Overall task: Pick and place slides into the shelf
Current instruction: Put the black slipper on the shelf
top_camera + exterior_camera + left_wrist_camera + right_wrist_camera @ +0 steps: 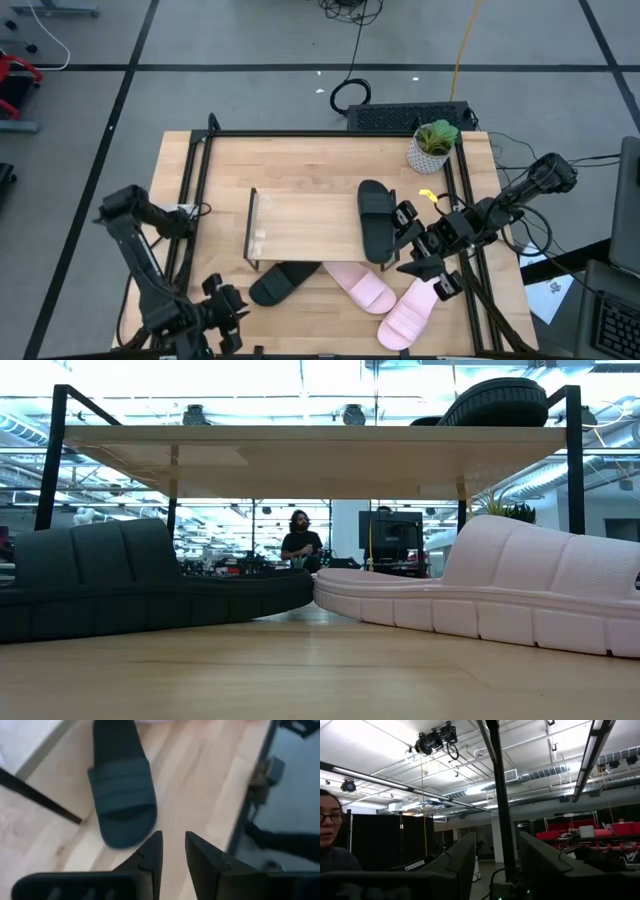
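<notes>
One black slide (375, 219) is seen lying on the right end of the shelf (300, 225) top. On the desk (300, 160) just in front of the shelf, the other black slide (282, 284) and two pink slides (360, 285) (410, 315) are found. The right gripper (412, 240), fingers parted and empty, is held well above the level of the shelved slide, off to its right. The left gripper (222, 318), narrowly parted and empty, is held near the desk's front edge, close to the black slide.

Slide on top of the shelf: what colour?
Matte black slide, lying on the shelf board's right end; clearest in the high view.
</notes>
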Robot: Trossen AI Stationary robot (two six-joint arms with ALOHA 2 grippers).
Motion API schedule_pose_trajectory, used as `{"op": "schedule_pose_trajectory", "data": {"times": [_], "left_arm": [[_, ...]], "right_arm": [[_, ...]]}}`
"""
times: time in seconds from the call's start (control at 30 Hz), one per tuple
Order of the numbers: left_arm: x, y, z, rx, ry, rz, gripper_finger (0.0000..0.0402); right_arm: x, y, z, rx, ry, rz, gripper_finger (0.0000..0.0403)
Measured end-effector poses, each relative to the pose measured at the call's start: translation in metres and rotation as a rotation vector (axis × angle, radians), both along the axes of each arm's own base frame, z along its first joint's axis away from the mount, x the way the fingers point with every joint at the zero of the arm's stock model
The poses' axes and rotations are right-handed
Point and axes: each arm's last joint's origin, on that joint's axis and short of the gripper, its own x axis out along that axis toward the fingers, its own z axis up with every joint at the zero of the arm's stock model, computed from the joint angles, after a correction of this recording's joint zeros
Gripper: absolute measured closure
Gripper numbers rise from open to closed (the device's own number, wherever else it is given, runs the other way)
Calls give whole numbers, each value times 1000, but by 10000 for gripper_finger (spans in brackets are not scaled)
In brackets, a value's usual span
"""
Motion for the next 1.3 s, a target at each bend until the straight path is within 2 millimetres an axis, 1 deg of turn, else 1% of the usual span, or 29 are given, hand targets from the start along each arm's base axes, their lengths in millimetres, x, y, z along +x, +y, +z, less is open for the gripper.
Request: {"op": "schedule_pose_trajectory", "data": {"times": [0.07,0.13,0.27,0.47,0.53,0.63,0.87,0.97,1.13,1.3], "left_arm": [[0,-4,-5,42,-45,12,321],[-1,-6,-6,60,-77,19,321],[-4,-9,-9,41,-48,11,321],[-7,-7,-20,2,-32,65,321],[-7,-8,-29,-8,-36,67,321],[0,-12,-46,-7,-26,70,321],[21,-10,-89,109,90,109,321],[29,-7,-100,146,116,118,321],[42,0,-99,175,130,96,321],[44,1,-98,241,175,-22,321]], "right_arm": [[0,0,0,2,1,1,264],[0,0,0,7,3,5,264],[0,0,0,21,9,15,264],[-1,0,1,22,5,21,264],[-2,-1,1,21,5,22,264],[-3,-2,1,11,22,23,264],[-12,-7,6,5,32,23,264],[-15,-9,9,5,34,22,264],[-20,-12,12,7,30,22,264],[-20,-12,10,-6,53,21,264]]}}
